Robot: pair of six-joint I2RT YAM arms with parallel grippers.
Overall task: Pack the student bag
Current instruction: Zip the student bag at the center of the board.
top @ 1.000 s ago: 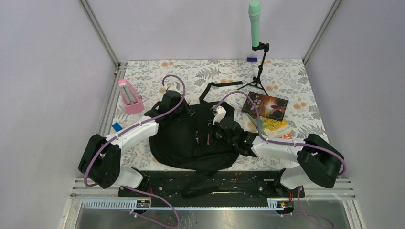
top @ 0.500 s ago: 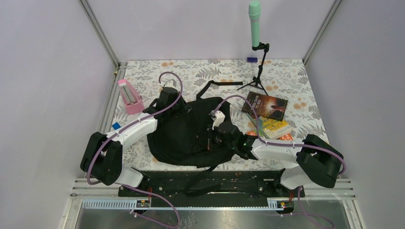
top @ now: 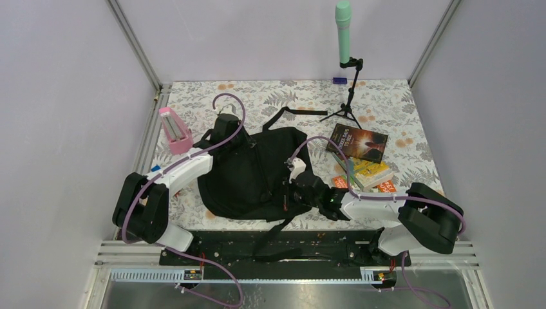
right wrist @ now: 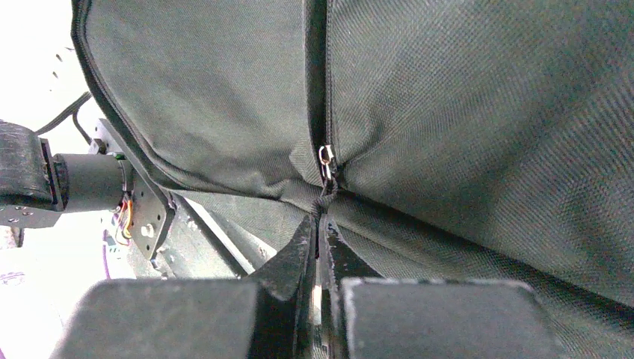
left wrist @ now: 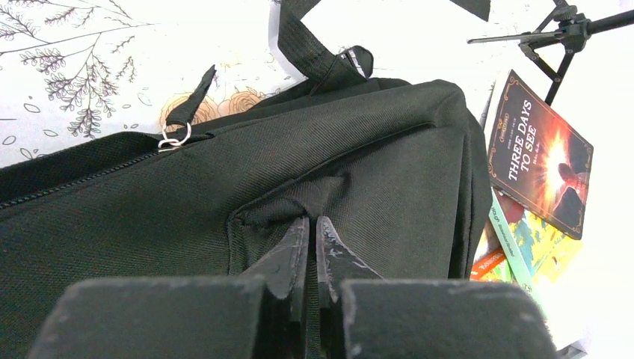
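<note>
Top view puts the bag [top: 257, 174] mid-surface [top: 399, 103] between both arms. Only the wrist views give us the grips: left jaws pinched tight on a fold of its fabric, right jaws pinched on a zip's pull [right wrist: 327, 155] tab. Left wrist and top view both read the book [left wrist: 540, 153] title, "Three Days to See", right of the bag; tripod mic [top: 343, 32] behind, pink box [top: 174, 129] at left, floral surface, lilac walls.
</note>
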